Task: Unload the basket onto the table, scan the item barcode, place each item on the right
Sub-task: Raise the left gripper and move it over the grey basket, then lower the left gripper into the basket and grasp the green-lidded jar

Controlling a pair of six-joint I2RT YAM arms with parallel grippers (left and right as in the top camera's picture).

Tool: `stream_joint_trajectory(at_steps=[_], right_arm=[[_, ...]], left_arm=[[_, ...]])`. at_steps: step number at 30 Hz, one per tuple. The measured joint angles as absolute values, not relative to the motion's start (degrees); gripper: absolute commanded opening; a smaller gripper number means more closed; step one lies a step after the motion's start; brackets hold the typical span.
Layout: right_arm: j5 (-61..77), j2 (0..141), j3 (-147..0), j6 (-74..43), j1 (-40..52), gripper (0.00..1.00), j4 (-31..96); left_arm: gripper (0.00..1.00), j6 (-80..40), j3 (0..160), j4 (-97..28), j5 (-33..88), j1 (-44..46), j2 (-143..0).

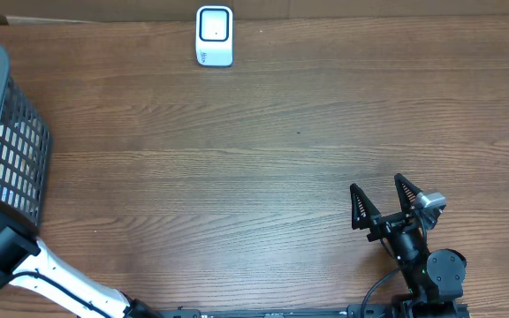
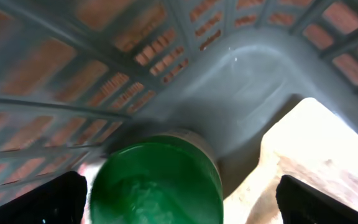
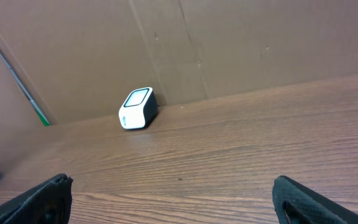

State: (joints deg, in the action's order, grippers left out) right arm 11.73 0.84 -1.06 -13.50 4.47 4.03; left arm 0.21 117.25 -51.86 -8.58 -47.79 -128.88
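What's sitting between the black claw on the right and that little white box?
Nothing; only bare brown wooden tabletop separates the open right gripper from the small white rectangular scanner box, clearest in the overhead view.

A mock shop checkout on a robot test bench: a wood-grain table [image 1: 237, 159], a white barcode scanner [image 1: 214, 36] well ahead of the fingers of the right gripper [image 1: 377, 183], a grey mesh shopping basket [image 1: 16, 150] around the fingers of the left gripper [image 2: 182, 202], a plain cardboard wall [image 3: 260, 43] beyond the scanner
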Motion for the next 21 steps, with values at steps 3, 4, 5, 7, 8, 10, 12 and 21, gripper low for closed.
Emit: stream_joint_trajectory(at_steps=[3,4,5,7,8,10,12,21], right_arm=[[11.7,0.8,-1.1,-13.5,4.5,1.0,4.0],[11.7,0.8,-1.1,-13.5,4.5,1.0,4.0],[11.7,0.8,-1.1,-13.5,4.5,1.0,4.0],[11.7,0.8,-1.1,-13.5,4.5,1.0,4.1],[11.7,0.8,-1.1,-13.5,4.5,1.0,4.1],[11.7,0.8,-1.1,-13.5,4.5,1.0,4.0],[11.7,0.8,-1.1,-13.5,4.5,1.0,4.0],[11.7,0.8,-1.1,-13.5,4.5,1.0,4.0]], left_arm=[[1.0,0.5,117.3,-51.4,-9.5,-47.9,-129.8],[1.0,0.5,117.3,-51.4,-9.5,-48.0,-129.8],[1.0,0.5,117.3,-51.4,-9.5,-48.1,-129.8],[0.98,0.6,117.3,-51.2,-9.7,-48.2,-130.0],[0.98,0.6,117.3,-51.1,-9.9,-48.2,-130.1],[0.98,0.7,117.3,-51.1,-10.2,-48.3,-130.3],[0.98,0.6,117.3,-51.2,-10.1,-48.4,-130.4],[1.0,0.6,117.7,-52.4,-8.6,-48.3,-132.4]])
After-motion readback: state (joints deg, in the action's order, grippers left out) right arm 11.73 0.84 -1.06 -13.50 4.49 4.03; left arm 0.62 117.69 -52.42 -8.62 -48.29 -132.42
